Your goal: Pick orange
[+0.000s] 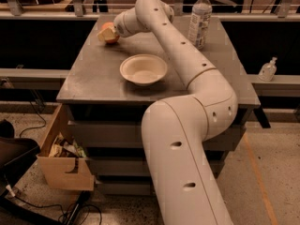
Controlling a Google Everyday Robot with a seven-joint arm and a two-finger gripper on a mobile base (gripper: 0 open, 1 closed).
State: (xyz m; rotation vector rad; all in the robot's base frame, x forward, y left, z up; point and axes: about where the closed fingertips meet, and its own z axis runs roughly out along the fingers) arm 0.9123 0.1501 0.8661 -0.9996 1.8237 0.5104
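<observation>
Hand (106, 33) at the tabletop's (93, 81) 11 o'clock corner hides most of the orange (113, 40). Arm (187, 144) is cut off by the frame edge at 6 o'clock. Box (63, 175) contents at 8 o'clock are unidentifiable.

Grey desk (93, 78) on a speckled floor (272, 182). Open cardboard box (61, 170) at lower left, cluttered inside. Black cables (33, 203) beside it. Railing (47, 14) behind. Dim warm light. Gripper (107, 33) at desk's far left corner.
</observation>
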